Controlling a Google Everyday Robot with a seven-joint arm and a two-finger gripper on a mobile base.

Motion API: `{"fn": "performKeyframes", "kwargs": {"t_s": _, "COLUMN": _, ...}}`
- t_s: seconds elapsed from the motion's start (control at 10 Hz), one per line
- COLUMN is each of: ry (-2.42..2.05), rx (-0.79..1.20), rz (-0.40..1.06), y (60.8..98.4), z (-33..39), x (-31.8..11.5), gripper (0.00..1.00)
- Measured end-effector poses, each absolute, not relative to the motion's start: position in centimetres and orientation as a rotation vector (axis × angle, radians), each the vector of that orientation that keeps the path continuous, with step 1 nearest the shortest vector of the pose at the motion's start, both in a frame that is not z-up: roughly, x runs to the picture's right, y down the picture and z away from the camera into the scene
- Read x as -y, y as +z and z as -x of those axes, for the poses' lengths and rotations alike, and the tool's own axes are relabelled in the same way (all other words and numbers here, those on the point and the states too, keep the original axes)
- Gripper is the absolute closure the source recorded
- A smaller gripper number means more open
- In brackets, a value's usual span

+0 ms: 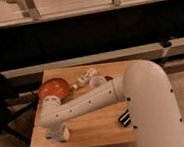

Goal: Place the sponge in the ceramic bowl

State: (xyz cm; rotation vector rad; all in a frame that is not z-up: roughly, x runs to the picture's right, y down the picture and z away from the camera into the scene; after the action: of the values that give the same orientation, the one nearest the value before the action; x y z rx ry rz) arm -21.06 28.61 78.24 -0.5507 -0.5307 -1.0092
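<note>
Hand (60,134) is hanging low over the near corner of the surface (100,131), right at its edge. Sponge (52,138) is lying directly beneath it, with only a pale blue sliver showing beside the hand. The hand is closed, but I cannot tell whether it is pinching the pad, because the wrist is covering it.

Ceramic bowl (54,86) is sitting beyond the hand, toward the far side of the surface, and nothing blue is showing in it. So the sponge is lying outside the bowl.

Judgement: the step looks to be about securing the sponge. A soft pad is calling for a hold across its middle, then a straight lift before any travel. The edge is just beside it, and a sideways nudge could send it off.

Around: what looks like a cup (95,80) and small white pieces (82,80) are standing past the bowl, off toward the robot's body. The black bar (125,118) is lying well apart from the hand, on that same side. Nothing is standing between hand and bowl — only the arm (84,101) itself is overhanging the bowl's near rim.
</note>
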Motion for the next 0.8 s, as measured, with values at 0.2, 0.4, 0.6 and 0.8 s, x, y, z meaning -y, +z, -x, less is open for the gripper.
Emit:
{"fn": "performKeyframes", "kwargs": {"t_s": 0.2, "ry": -1.0, "rx": 0.547, "rz": 0.541, "y": 78.0, "z": 20.6, "x": -28.3, "gripper": 1.0}}
{"fn": "performKeyframes", "kwargs": {"t_s": 0.4, "ry": -0.992, "rx": 0.559, "rz": 0.528, "y": 77.5, "z": 20.1, "x": -27.9, "gripper": 1.0}}
{"fn": "performKeyframes", "kwargs": {"t_s": 0.6, "ry": -0.981, "rx": 0.573, "rz": 0.507, "y": 76.8, "z": 19.6, "x": -27.3, "gripper": 1.0}}
{"fn": "performKeyframes", "kwargs": {"t_s": 0.8, "ry": -0.978, "rx": 0.581, "rz": 0.495, "y": 76.4, "z": 19.4, "x": -27.0, "gripper": 1.0}}
